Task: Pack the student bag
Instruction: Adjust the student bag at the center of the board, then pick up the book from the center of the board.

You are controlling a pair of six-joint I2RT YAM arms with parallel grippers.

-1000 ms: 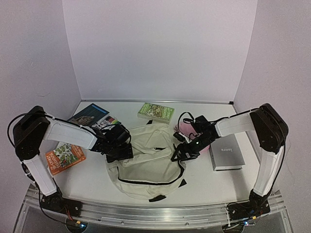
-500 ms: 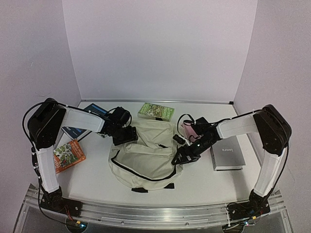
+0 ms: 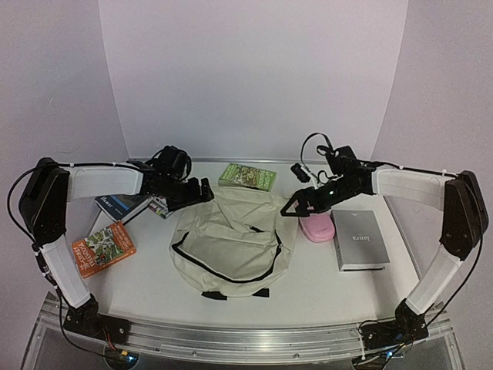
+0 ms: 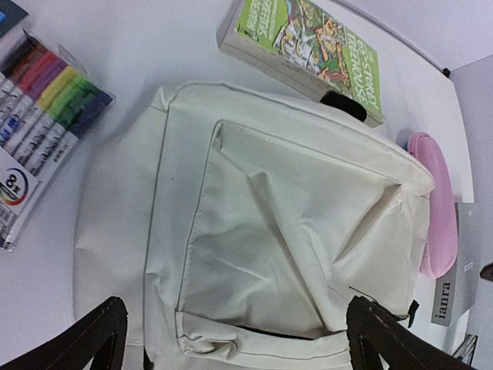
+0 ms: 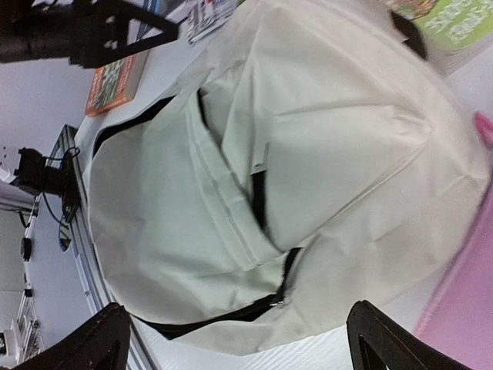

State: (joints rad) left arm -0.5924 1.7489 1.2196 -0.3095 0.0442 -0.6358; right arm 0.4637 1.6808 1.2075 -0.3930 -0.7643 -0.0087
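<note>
The student bag (image 3: 231, 245) is a cream fabric backpack with black zippers, lying flat in the middle of the table. Its main zipper runs dark along the front. It fills the left wrist view (image 4: 285, 231) and the right wrist view (image 5: 269, 177). My left gripper (image 3: 198, 190) hovers open and empty above the bag's far left corner; it also shows in the left wrist view (image 4: 231, 339). My right gripper (image 3: 295, 205) hovers open and empty above the bag's far right edge; it also shows in the right wrist view (image 5: 239, 339).
A pink pencil case (image 3: 316, 226) lies right of the bag, beside a grey notebook (image 3: 360, 240). A green book (image 3: 246, 177) lies behind the bag. A marker set (image 4: 38, 108), a blue book (image 3: 122, 203) and an orange book (image 3: 103, 248) lie at the left.
Both grippers have let go of the bag, risen and drawn back toward the far side. The bag has settled flat, and the pink case is now uncovered.
</note>
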